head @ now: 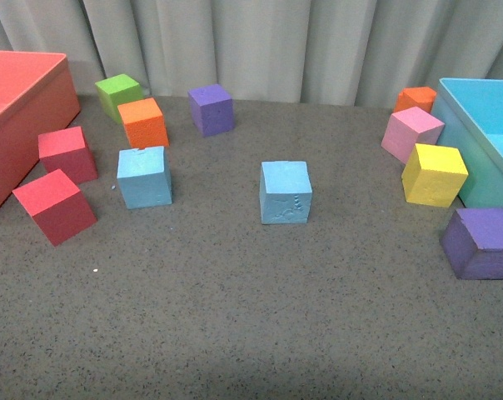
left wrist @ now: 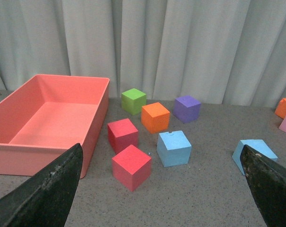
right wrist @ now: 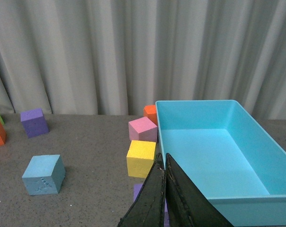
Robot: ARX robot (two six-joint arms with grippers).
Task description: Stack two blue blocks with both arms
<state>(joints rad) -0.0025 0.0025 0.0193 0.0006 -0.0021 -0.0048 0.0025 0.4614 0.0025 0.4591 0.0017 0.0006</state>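
Note:
Two sky-blue blocks stand apart on the grey table. One blue block [head: 144, 177] is at the left; it shows in the left wrist view [left wrist: 174, 148]. The other blue block [head: 286, 192], with an embossed mark on its front face, is at the centre; it shows in the left wrist view [left wrist: 254, 152] and the right wrist view [right wrist: 44, 175]. Neither arm shows in the front view. My left gripper [left wrist: 162, 189] is open and empty, well short of the blocks. My right gripper [right wrist: 164, 163] is shut and empty, near the turquoise bin [right wrist: 237, 165].
A red bin [head: 22, 117] stands at the left, the turquoise bin [head: 485, 142] at the right. Two red blocks [head: 54, 206], a green block [head: 118, 93], an orange block [head: 143, 122] and a purple block [head: 211, 108] lie left. Orange [head: 415, 99], pink [head: 411, 133], yellow [head: 434, 174] and purple [head: 480, 242] blocks lie right.

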